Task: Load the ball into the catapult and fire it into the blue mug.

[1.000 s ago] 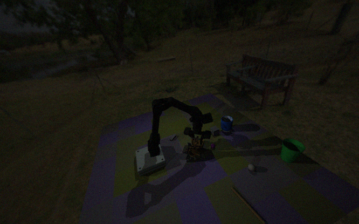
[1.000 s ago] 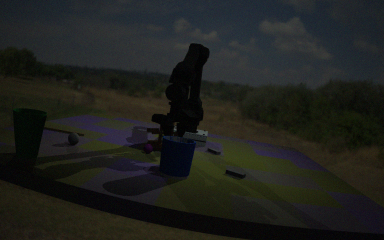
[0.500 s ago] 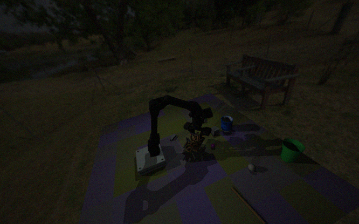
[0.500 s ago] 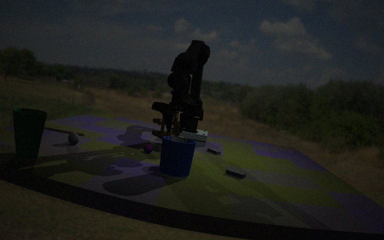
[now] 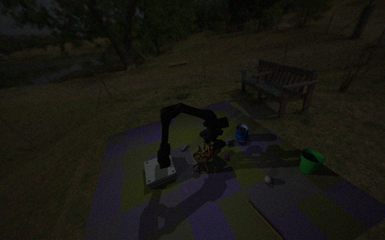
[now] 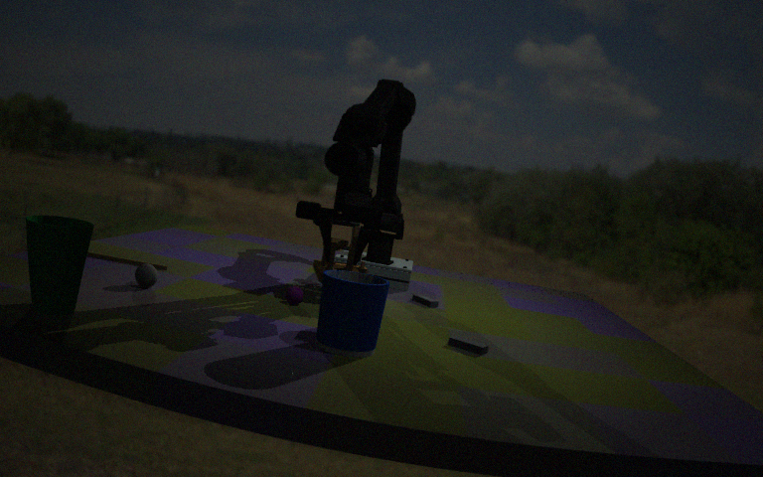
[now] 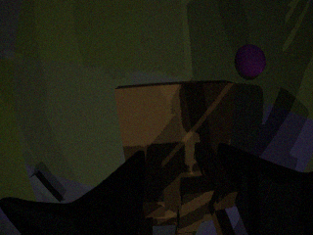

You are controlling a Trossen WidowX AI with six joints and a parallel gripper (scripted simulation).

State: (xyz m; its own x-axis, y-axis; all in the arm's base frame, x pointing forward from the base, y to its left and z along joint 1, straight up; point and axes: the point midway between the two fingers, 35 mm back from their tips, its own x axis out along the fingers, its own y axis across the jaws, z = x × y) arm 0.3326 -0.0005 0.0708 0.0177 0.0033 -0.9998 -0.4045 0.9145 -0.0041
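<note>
No writing or brand mark can be read anywhere in this dim light. The catapult (image 5: 204, 153) is a small wooden frame, tan and orange-brown, with slanted struts and a flat square base plate that shows pale in the wrist view (image 7: 147, 117). It stands just beside the robot's grey, boxy base (image 5: 159, 174), on the side toward the blue mug. The claw (image 7: 186, 176) points down over it, its dark fingers closed on the catapult's upright wooden parts; which exact strut they pinch is too dark to tell. The ball (image 5: 227, 157), a smooth purple sphere, lies on the checkered purple-and-green mat (image 5: 209, 222) just beside the catapult, apart from the frame. The blue mug (image 6: 351, 311) is a plain, tapered cylinder standing upright, near the catapult on the side away from the base. A green cup (image 5: 310, 161) and a pale ball (image 5: 268, 179) sit well apart from the catapult.
</note>
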